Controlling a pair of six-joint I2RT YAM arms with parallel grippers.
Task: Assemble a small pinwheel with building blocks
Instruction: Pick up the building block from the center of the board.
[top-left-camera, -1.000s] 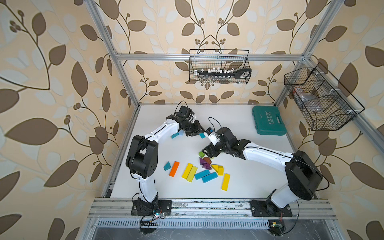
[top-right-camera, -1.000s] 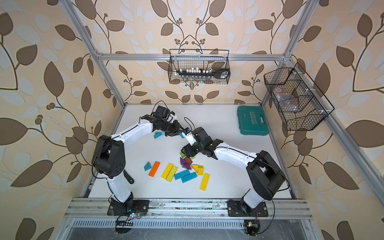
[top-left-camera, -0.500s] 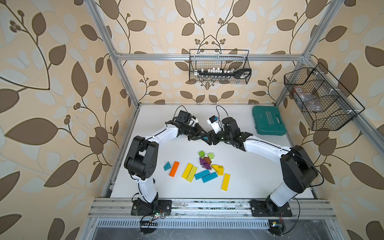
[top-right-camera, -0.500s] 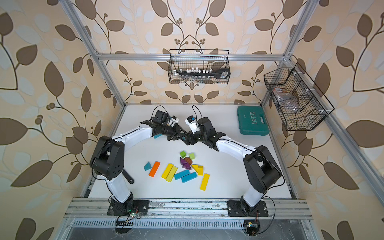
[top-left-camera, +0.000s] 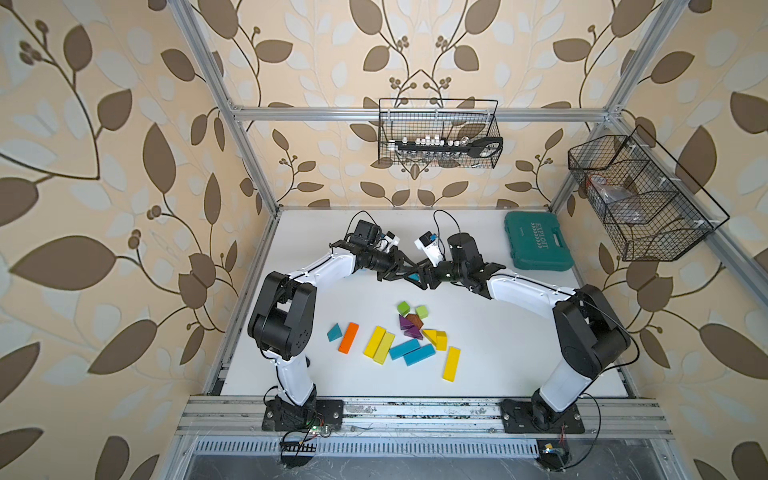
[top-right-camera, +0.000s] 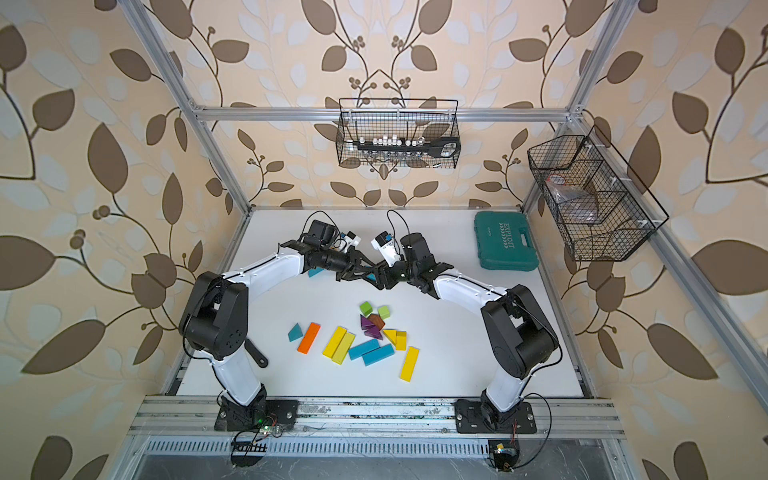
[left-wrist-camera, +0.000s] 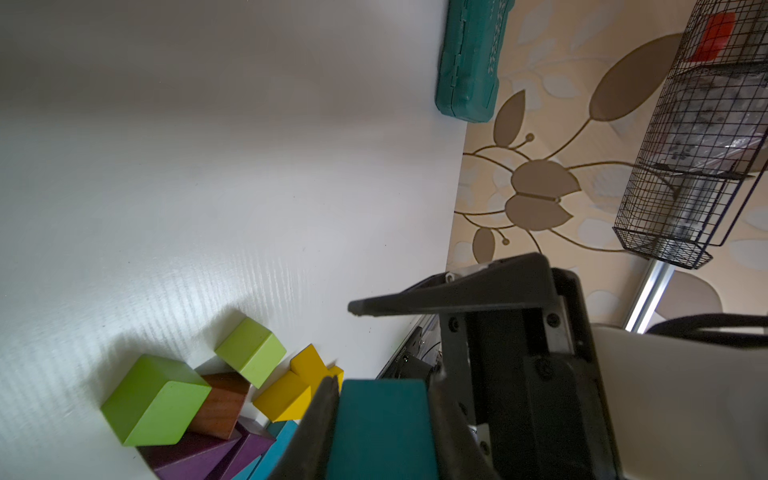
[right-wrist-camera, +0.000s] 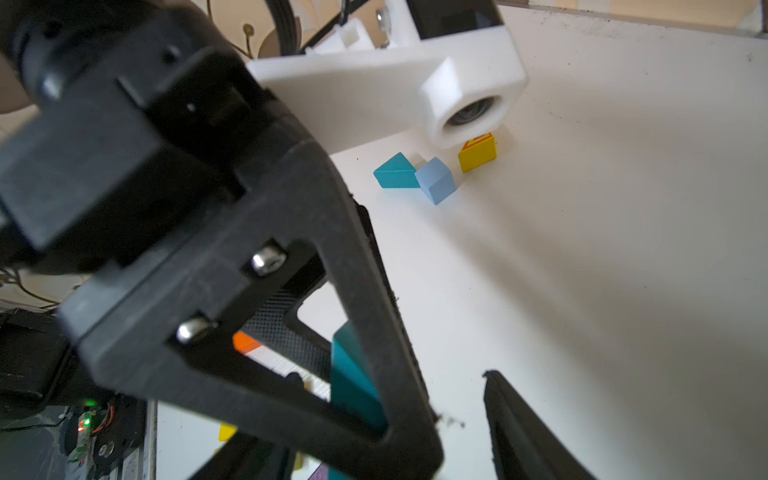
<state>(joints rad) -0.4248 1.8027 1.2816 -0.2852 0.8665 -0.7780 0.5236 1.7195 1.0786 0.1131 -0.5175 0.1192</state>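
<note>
In both top views, your two arms meet nose to nose above the back middle of the white table (top-left-camera: 519, 353). Your left gripper (top-left-camera: 404, 272) is pinched tight on a teal block (top-left-camera: 413, 276), held clear of the tabletop. Your right gripper (top-left-camera: 422, 280) faces it head-on from the opposite side, so the block lies straight ahead of the right fingers. Whether they touch it cannot be told. The loose blocks (top-left-camera: 409, 343) lie well apart, toward the front.

Left wrist view: the teal block (left-wrist-camera: 382, 428) fills the gap between the left fingers (left-wrist-camera: 322, 415). One right finger (left-wrist-camera: 415, 303) reaches past beside it.

Right wrist view: your right jaws stand apart, with one fingertip (right-wrist-camera: 515, 419) off to one side. The left gripper's tip and the block (right-wrist-camera: 353, 382) sit in the gap. The coming move is probably to close the right jaws across the block's free faces.
</note>
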